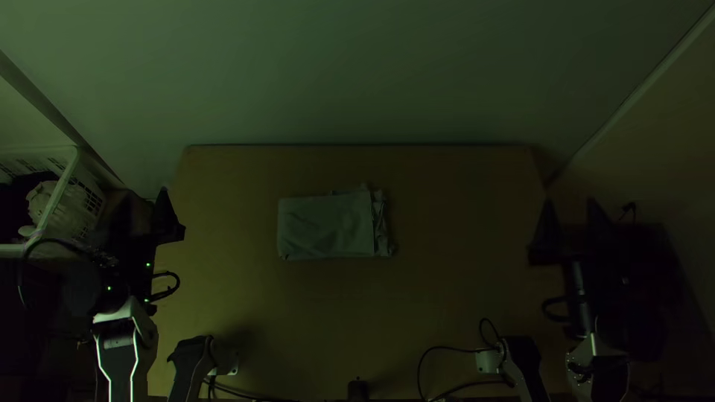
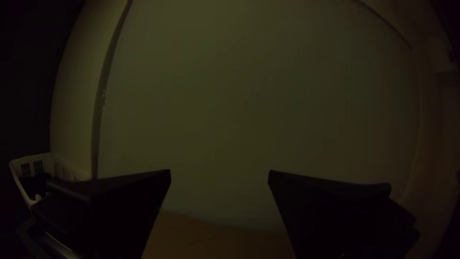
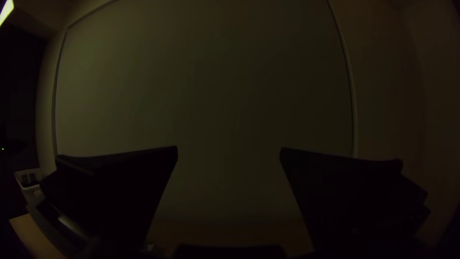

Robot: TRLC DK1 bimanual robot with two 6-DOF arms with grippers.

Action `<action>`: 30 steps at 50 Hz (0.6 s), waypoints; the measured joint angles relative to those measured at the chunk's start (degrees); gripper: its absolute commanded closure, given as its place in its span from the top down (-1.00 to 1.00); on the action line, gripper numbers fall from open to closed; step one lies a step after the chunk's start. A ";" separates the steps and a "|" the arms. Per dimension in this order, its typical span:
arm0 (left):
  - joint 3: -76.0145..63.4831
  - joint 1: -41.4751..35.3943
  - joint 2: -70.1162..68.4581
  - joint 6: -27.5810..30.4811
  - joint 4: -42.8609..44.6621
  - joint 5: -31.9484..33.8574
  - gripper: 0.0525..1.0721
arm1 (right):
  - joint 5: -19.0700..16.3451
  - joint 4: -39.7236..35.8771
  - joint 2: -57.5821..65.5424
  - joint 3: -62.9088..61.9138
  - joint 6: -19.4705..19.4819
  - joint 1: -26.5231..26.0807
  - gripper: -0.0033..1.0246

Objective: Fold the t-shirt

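In the top view, the folded t-shirt's (image 1: 324,227) upper layer hides what lies beneath it, and its crumpled side is too dim to tell sleeve from hem. The white plastic basket (image 1: 62,182) is cut off by the left edge, its dark contents too murky to name. The bottom edge crops the left arm (image 1: 119,357), the right arm (image 1: 607,372) and a small black object (image 1: 358,390). In the wrist views, the left gripper (image 1: 145,196) and right gripper (image 1: 570,204) run off the bottom edge
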 measured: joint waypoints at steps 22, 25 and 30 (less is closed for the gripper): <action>-22.75 1.22 -25.09 4.68 2.64 0.02 0.92 | -0.13 1.20 -19.08 -17.92 -0.87 0.35 0.91; -24.13 1.84 -25.09 5.84 3.19 0.00 0.92 | 0.02 0.94 -19.28 -19.15 -0.87 -0.15 0.91; -27.69 2.91 -25.09 7.65 4.48 0.02 0.92 | 0.07 1.20 -19.39 -21.81 -0.87 -0.37 0.91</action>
